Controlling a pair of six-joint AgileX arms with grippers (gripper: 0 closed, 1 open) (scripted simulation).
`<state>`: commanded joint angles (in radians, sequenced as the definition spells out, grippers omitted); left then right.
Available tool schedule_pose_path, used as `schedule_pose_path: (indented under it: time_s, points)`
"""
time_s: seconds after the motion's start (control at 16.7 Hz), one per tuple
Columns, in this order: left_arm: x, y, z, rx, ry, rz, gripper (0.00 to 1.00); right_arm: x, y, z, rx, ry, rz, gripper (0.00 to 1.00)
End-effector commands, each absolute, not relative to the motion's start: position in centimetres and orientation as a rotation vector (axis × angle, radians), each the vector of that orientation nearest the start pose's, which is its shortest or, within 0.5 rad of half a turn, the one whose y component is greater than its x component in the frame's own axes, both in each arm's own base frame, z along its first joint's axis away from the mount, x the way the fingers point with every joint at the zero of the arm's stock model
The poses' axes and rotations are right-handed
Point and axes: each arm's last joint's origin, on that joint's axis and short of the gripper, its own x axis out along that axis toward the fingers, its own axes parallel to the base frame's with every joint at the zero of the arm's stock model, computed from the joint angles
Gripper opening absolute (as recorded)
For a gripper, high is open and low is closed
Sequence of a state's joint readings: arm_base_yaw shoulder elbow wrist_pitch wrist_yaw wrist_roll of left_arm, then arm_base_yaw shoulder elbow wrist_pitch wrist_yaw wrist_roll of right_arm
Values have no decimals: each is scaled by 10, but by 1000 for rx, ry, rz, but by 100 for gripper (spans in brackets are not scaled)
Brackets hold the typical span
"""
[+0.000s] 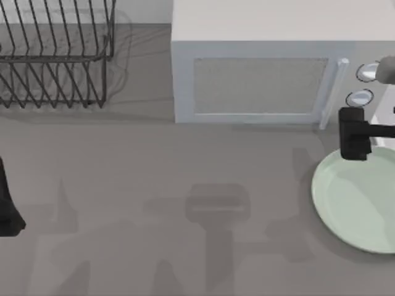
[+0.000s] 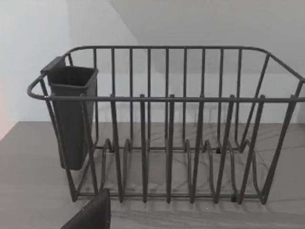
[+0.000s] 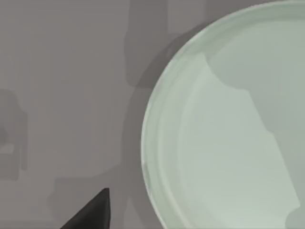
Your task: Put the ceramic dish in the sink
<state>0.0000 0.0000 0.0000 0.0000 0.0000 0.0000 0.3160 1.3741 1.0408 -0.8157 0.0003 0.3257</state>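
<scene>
Black right hand (image 1: pixel 356 142) hangs over the ceramic dish (image 1: pixel 361 200) rim at its 12 o'clock; finger spread can't be told. Dish lies flat on the surface (image 1: pixel 154 185), right side, before the microwave (image 1: pixel 259 68). Left hand (image 1: pixel 9 209) parked far left, well apart.

The ceramic dish (image 1: pixel 358 203) is a large round plate, pale mint green, smooth and glossy; it lies flat on the grey table at the right side of the top view, its right part cut off by that view's edge; its far edge sits just in front of the microwave's lower right corner; a shallow raised rim rings a broad flat centre; soft grey shadows fall across its surface; in the right wrist view the dish (image 3: pixel 228 143) shows the same curved rim against the bare grey tabletop.
</scene>
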Motion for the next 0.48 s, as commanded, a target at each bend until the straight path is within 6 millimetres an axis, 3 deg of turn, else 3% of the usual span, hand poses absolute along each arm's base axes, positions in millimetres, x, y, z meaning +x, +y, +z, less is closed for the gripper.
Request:
schedule_pose_path:
  time_s: [0.24, 0.48]
  points:
    - [106, -1, 160, 0, 0, 0, 100, 297, 123, 217, 50, 1429, 39, 100]
    - [106, -1, 160, 0, 0, 0, 100, 316, 145, 197, 12, 1557, -2, 100]
